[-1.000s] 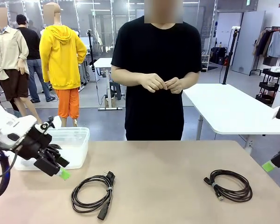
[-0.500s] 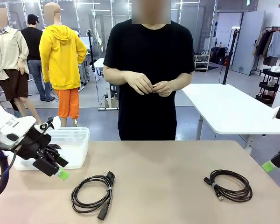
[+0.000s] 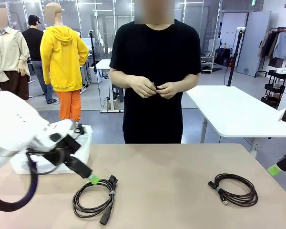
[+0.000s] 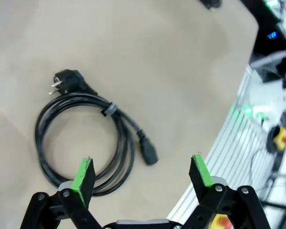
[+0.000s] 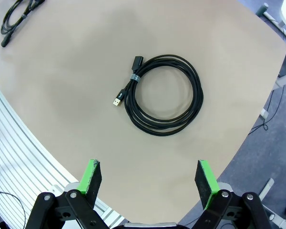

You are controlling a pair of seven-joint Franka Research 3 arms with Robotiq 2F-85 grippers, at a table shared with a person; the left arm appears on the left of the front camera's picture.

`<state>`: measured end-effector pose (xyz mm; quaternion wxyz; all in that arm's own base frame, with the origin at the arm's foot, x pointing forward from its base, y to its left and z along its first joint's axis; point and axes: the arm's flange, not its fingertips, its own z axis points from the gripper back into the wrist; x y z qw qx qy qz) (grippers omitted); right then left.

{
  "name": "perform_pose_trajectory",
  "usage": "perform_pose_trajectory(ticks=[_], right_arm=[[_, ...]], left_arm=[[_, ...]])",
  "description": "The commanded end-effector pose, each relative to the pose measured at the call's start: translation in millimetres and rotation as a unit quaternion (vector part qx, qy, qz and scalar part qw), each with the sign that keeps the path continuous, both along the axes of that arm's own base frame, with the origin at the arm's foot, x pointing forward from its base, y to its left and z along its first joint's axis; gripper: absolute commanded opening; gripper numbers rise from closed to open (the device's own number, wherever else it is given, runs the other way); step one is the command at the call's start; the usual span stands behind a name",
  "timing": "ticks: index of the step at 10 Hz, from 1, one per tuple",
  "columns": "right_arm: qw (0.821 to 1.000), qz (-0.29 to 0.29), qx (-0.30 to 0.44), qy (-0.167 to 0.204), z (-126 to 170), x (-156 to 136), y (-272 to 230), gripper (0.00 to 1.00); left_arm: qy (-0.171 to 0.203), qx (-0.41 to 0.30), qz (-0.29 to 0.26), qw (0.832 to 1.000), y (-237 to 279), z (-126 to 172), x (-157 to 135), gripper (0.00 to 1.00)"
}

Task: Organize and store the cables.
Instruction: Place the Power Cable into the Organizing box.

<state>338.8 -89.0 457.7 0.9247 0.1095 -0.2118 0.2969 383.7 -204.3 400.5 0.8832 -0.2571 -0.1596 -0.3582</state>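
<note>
The left hand (image 4: 142,174), fingers spread wide and holding nothing, hovers just beside the power cable (image 3: 110,193) coiled at the lower left of the desk (image 3: 171,167), apparently lined up for a pick. The right hand (image 5: 150,179), equally open and empty, hangs to the right of the USB cable (image 5: 133,78), which lies at lower right in the front view. The left arm hides much of the clear bin (image 3: 87,136), the likely store. What the person's hands (image 3: 159,88) hold is too small to identify.

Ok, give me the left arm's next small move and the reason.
Probably keep moving the left gripper right and down toward the tied side of the coiled power cord. Its jaws stand open and empty, and the cord lies flat on the table just below it.
</note>
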Motion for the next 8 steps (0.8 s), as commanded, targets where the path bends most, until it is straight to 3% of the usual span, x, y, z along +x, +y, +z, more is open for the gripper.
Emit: perform_pose_trajectory(ticks=[1, 5, 7, 8], right_arm=[[1.000, -0.008, 0.002, 0.004, 0, 0, 1, 1.00], [1.000, -0.008, 0.002, 0.004, 0, 0, 1, 1.00], [1.000, -0.008, 0.002, 0.004, 0, 0, 1, 1.00], [1.000, -0.008, 0.002, 0.004, 0, 0, 1, 1.00]], left_arm=[[0.056, 0.054, 0.086, 0.993, -36, -3, 7, 1.00], [0.058, 0.141, 0.213, 0.965, -92, -32, 9, 1.00], [0.048, 0.170, 0.252, 0.952, -111, -49, 15, 1.00], [0.065, 0.144, 0.249, 0.955, -115, -54, 17, 1.00]])
